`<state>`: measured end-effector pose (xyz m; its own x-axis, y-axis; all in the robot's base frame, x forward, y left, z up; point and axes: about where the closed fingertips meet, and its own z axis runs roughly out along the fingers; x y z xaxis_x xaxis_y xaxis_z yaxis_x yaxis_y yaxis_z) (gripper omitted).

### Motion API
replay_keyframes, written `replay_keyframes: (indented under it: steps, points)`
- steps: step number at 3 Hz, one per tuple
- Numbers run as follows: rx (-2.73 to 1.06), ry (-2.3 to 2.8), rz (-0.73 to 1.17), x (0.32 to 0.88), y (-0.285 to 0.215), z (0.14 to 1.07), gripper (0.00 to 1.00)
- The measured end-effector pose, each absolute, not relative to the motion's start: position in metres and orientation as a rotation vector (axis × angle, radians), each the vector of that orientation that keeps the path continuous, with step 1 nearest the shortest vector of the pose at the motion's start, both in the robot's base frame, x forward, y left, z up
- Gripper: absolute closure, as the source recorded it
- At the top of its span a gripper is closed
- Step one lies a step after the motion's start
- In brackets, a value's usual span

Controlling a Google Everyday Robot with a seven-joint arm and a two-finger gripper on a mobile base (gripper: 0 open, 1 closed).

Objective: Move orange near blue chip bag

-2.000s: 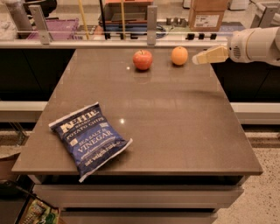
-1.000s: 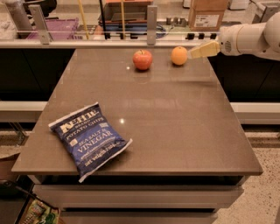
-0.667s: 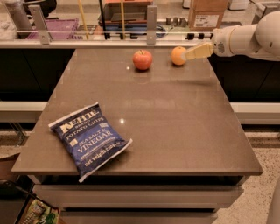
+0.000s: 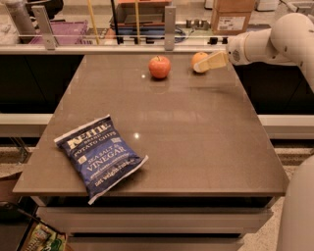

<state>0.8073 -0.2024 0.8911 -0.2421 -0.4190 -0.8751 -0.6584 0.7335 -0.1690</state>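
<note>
The orange [image 4: 197, 58] sits at the far right of the brown table [image 4: 196, 142], near its back edge. My gripper [image 4: 207, 62] reaches in from the right at the orange's height and covers its lower right side. I cannot tell whether it touches the fruit. The blue chip bag [image 4: 100, 156] lies flat at the front left of the table, with one corner hanging over the front edge. It is far from the orange.
A red apple [image 4: 160, 67] stands just left of the orange. My white arm [image 4: 274, 41] comes in over the table's right edge. Behind the table run a rail with posts [image 4: 170, 22] and a cardboard box [image 4: 232, 14].
My gripper has moved left along the back of the table, from a gap to the right of the orange to right up against it. The orange, apple and bag have not moved.
</note>
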Motion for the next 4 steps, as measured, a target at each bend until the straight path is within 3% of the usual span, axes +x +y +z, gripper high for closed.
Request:
replay_keyframes:
  steps: [4]
  points:
    - [-0.869, 1.926, 0.343, 0.826, -0.183, 0.857, 0.00]
